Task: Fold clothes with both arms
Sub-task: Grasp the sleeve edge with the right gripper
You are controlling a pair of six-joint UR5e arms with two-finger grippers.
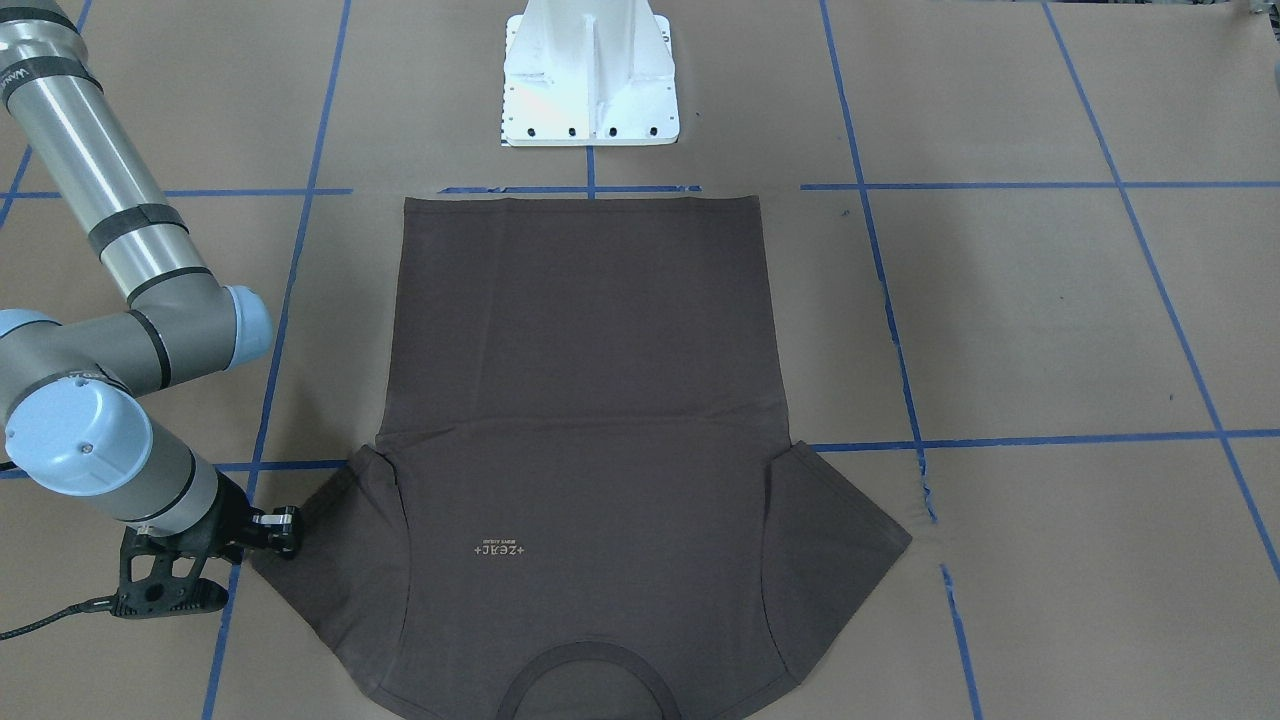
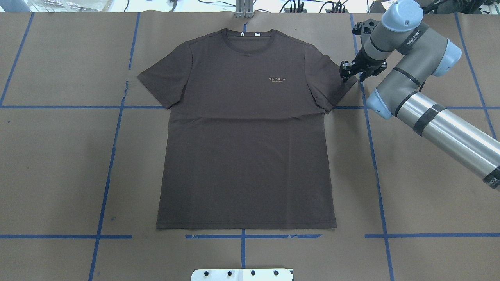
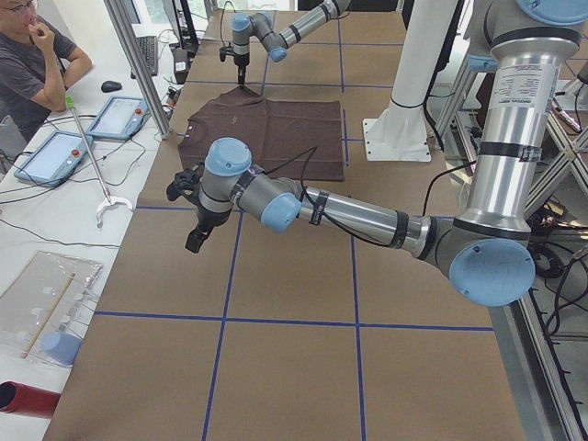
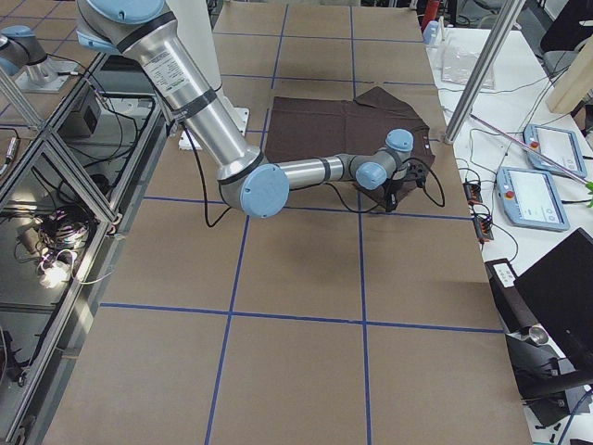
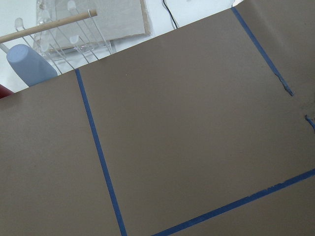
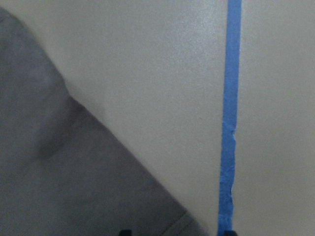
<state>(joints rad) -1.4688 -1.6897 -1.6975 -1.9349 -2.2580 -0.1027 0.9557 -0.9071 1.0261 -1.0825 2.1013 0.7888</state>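
The dark brown-grey T-shirt (image 2: 246, 148) lies flat and face up in the middle of the worktop (image 2: 429, 175), which is covered in brown paper with a grid of blue tape lines (image 2: 113, 148). Its hem is on the near side, just in front of the robot's white pedestal base (image 1: 590, 80). Its ribbed collar (image 2: 250, 43) is on the far side, and both sleeves are spread out. The small pale chest logo (image 2: 279, 79) sits towards the robot's right.

The right arm (image 2: 441, 125) reaches across from that side and has its tool (image 2: 345, 72) low at the outer edge of the shirt's right-hand sleeve (image 2: 332, 82). In the wrist view the two dark fingertips (image 6: 126, 232) stand apart, with the sleeve's hem running down between them. The tool is about half open and is not clamped on the cloth.

The left arm (image 3: 358, 216) stretches out well to the left of the shirt, and its tool (image 3: 196, 242) hangs above bare paper. I cannot tell from here whether it is wide or narrow, and its wrist camera sees only paper and tape.

Beyond the far edge of the worktop a person (image 3: 37, 55) sits at a white side table with two tablet-like pendants (image 3: 118, 117) lying on it
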